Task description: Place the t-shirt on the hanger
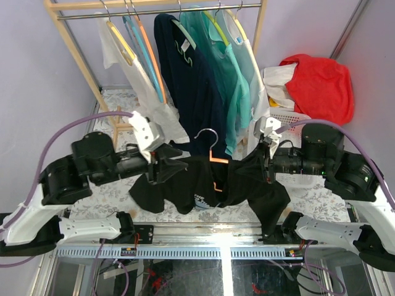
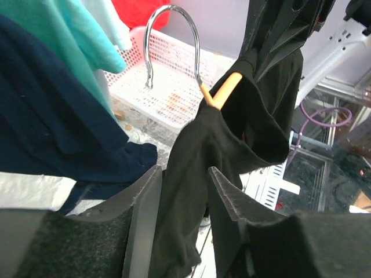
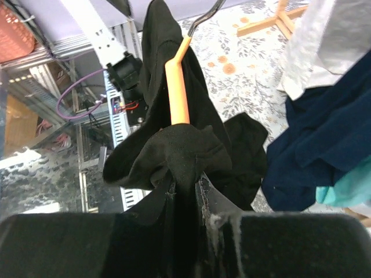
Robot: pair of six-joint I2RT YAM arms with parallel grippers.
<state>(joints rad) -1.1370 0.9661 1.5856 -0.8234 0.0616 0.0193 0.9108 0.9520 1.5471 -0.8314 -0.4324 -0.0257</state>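
Top view high behind arms, facing 12 o'clock; wrist views close from 9 and 3, sharing hanger (image 1: 219, 161), t-shirt (image 1: 256, 185).

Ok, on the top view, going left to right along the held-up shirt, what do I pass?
Left claw open at the t-shirt → hanger → right claw, gripping the t-shirt.
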